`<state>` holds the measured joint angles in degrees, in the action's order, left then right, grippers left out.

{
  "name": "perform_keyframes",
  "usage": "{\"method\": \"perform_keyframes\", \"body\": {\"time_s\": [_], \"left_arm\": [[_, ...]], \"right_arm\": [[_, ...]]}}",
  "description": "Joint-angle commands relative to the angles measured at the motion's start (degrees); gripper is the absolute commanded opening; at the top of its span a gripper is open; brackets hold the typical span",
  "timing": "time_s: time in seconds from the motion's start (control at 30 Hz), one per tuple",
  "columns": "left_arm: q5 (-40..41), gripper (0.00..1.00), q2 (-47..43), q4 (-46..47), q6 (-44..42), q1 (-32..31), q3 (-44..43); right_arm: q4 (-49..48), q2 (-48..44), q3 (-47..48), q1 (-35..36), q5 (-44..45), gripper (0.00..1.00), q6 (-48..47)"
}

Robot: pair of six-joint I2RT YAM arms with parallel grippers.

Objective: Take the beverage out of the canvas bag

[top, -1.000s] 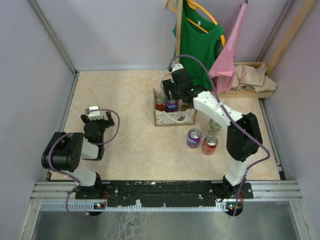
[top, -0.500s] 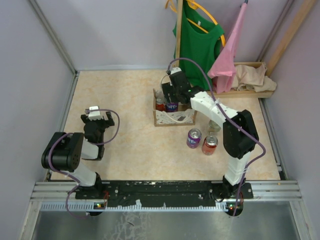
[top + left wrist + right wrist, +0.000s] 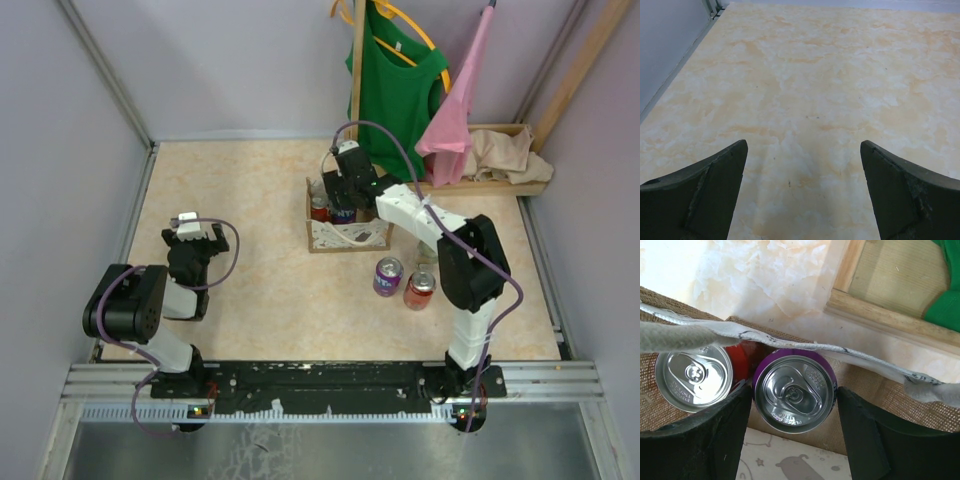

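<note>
I have the right gripper (image 3: 792, 390) down in the mouth of the canvas bag (image 3: 348, 236), one finger on each side of the purple can (image 3: 794, 392). Both fingers sit right up against the can's sides; I can't tell whether they clamp it or just flank it. The purple can stands upright inside the bag, just beside a red can (image 3: 694, 374), under the white handle (image 3: 790, 344). The bag stands on the table (image 3: 240, 200). A second purple can (image 3: 387, 276) and a second red can (image 3: 419, 290) stand outside, near the bag's front. The left gripper (image 3: 803, 145) has jaws apart, holding nothing, low over the table, well apart from the bag.
</note>
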<state>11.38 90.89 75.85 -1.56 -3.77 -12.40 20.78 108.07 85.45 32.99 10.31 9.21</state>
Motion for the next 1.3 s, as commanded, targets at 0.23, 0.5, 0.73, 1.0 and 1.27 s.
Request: {"method": "perform_keyframes", "body": {"time_s": [0.23,0.5,0.73,1.0,1.27], "left_arm": [[0.2,1.0,0.3,1.0,-0.3,-0.1,0.3],[0.2,1.0,0.3,1.0,-0.2,0.0,0.4],[0.2,1.0,0.3,1.0,-0.3,-0.1,0.3],[0.2,1.0,0.3,1.0,-0.3,-0.1,0.3],[0.2,1.0,0.4,1.0,-0.3,-0.1,0.3]], "right_arm": [[-0.9,3.1,-0.1,0.1,0.8,0.62,-0.9],[-1.4,3.3,-1.0,0.1,2.3,0.72,-1.1],[-2.0,2.9,-1.4,0.1,3.0,0.66,-1.1],[-3.4,1.8,-1.8,0.2,2.8,0.04,-2.5],[-7.3,-3.0,-3.8,0.8,4.5,0.0,-4.4]]}}
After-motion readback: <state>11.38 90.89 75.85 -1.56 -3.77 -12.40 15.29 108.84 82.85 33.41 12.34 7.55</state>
